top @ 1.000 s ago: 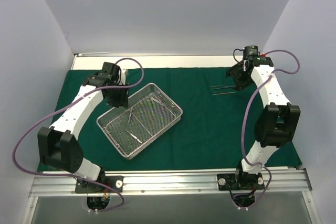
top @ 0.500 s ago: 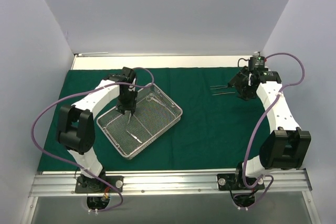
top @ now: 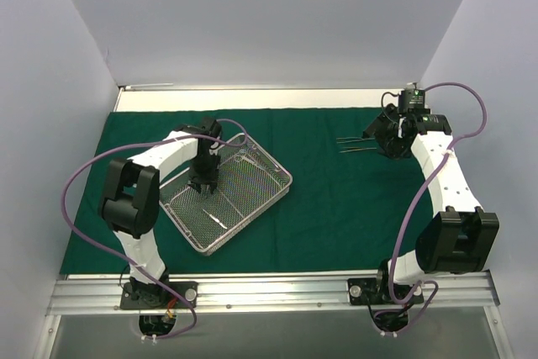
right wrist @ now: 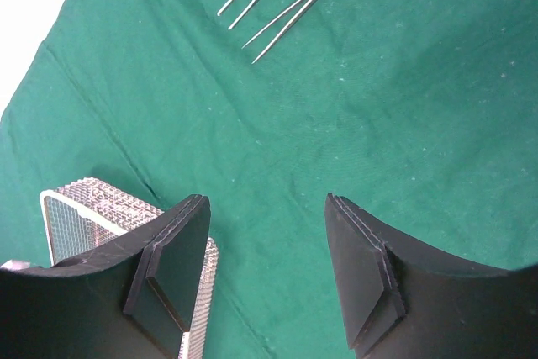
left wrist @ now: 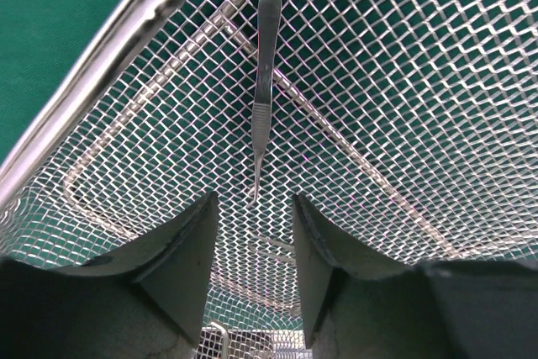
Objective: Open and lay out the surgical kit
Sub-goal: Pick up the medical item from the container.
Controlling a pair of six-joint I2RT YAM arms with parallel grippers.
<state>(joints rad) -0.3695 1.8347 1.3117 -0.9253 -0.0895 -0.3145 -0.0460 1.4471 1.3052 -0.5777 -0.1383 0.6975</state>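
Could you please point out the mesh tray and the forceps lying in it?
mesh tray (top: pixel 288 179): top external view, right corner of its rim.
forceps (left wrist: pixel 264 73): left wrist view, middle of the shaft.

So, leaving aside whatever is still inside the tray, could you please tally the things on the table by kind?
green cloth: 1
mesh tray: 1
tweezers lying out on the cloth: 2
Total: 4
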